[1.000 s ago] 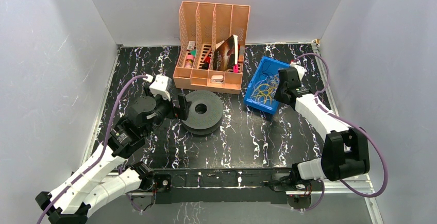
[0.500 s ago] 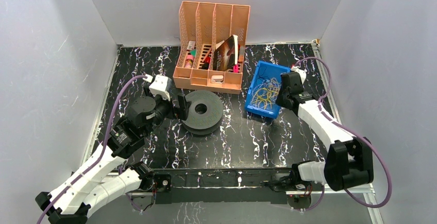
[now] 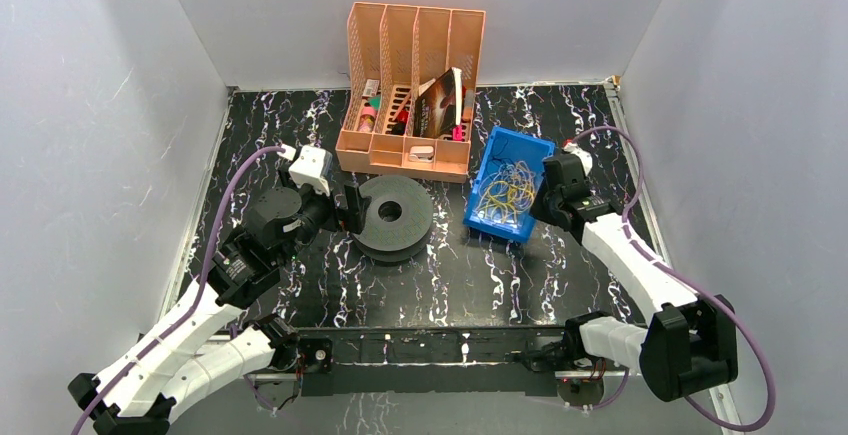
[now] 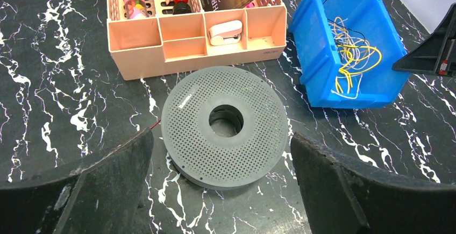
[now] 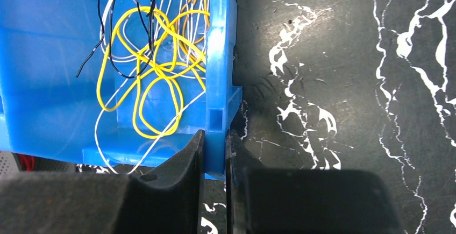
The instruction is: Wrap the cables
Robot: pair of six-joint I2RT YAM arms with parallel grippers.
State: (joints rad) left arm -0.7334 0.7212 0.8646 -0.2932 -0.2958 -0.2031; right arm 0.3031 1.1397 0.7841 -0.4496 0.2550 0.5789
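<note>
Thin yellow, white and black cables (image 5: 153,67) lie tangled in a blue bin (image 3: 488,210); they also show in the top view (image 3: 506,190) and the left wrist view (image 4: 352,62). My right gripper (image 5: 215,150) is shut on the bin's right wall (image 5: 219,56), one finger inside, one outside; in the top view it (image 3: 540,200) sits at the bin's right side. The dark grey spool (image 3: 392,217) lies flat mid-table, with a thin red wire end (image 4: 156,126) at its left edge. My left gripper (image 4: 223,183) is open, just left of and above the spool (image 4: 226,123).
A peach desk organiser (image 3: 410,90) with pens, a book and small items stands behind the spool. White walls close in the table on three sides. A black rail (image 3: 440,345) runs along the near edge between the arm bases.
My right gripper has dragged the blue bin leftward and nearer, toward the table's middle. The left arm and the spool have not moved.
</note>
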